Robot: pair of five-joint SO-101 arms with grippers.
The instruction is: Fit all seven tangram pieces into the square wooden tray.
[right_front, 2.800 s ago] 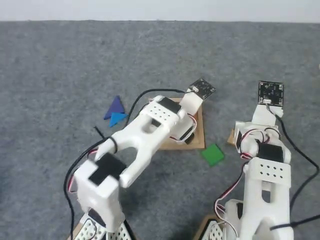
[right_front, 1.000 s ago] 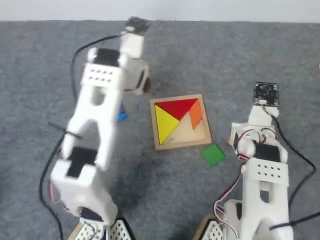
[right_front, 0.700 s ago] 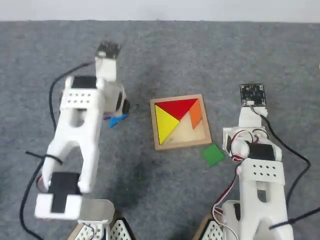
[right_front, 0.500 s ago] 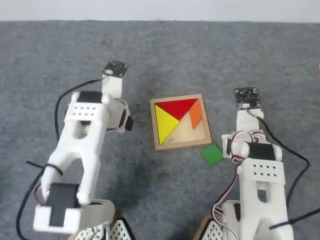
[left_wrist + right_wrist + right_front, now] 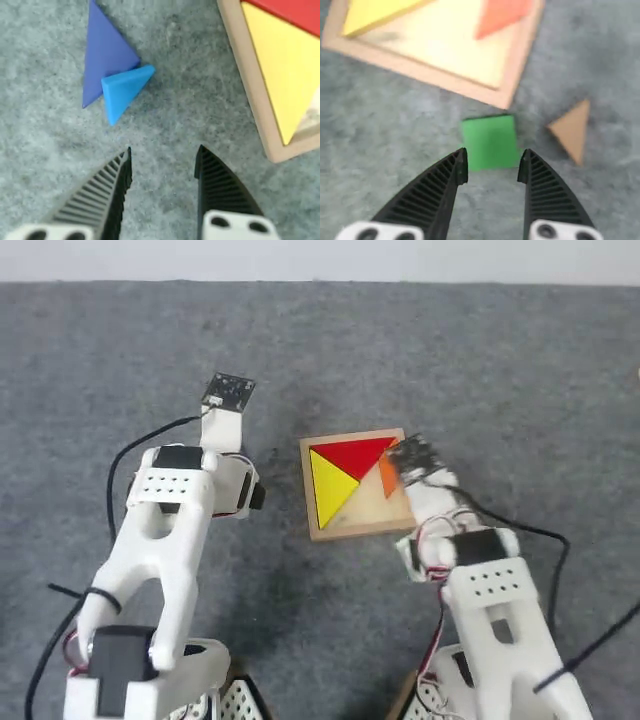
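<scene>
The square wooden tray lies mid-table and holds a red triangle, a yellow triangle and an orange piece. In the left wrist view my left gripper stands open just short of a light blue triangle, which overlaps a dark blue triangle; the tray's rim is off to one side. My right gripper is open, its fingertips at the near edge of a green square beside the tray's corner. A brown triangle lies close to the square.
Grey carpet covers the table around the tray. The left arm stands left of the tray and the right arm leans over its near right corner. A black cable loops beside the left arm.
The left arm swung off the tray, out to the far left, then settled over the blue pieces. The right arm moved left toward the tray's near corner, covering the green square.
</scene>
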